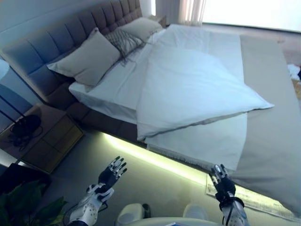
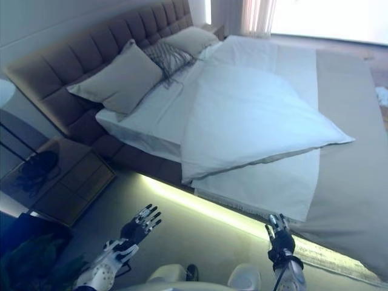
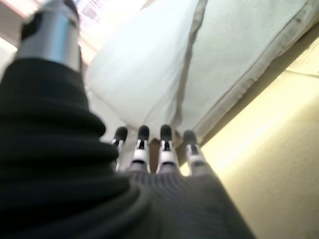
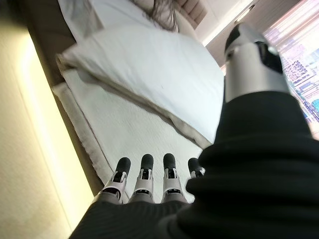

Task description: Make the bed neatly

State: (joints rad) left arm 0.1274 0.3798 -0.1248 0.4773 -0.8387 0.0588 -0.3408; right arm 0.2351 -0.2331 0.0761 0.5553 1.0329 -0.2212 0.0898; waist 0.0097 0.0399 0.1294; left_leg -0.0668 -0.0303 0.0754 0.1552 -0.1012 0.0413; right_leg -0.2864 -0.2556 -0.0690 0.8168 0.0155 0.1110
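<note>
Honestly both hands, left hand (image 1: 112,173) and right hand (image 1: 221,181), hang open short of the bed (image 1: 263,141); grabbing only the folded duvet (image 1: 188,89) corner risks dragging it crooked.

White duvet (image 1: 193,89) folded askew on bed (image 1: 268,141); both hands empty.

Each arm is white with dark parts, ending in a left hand (image 1: 112,173) and a right hand (image 1: 220,180) with silver fingers (image 4: 144,175) tipped in dark pads; a dark ribbed cover wraps the back of each hand and the wrist. A smooth silver cylinder shows above the ribbed cover in both wrist views.
</note>
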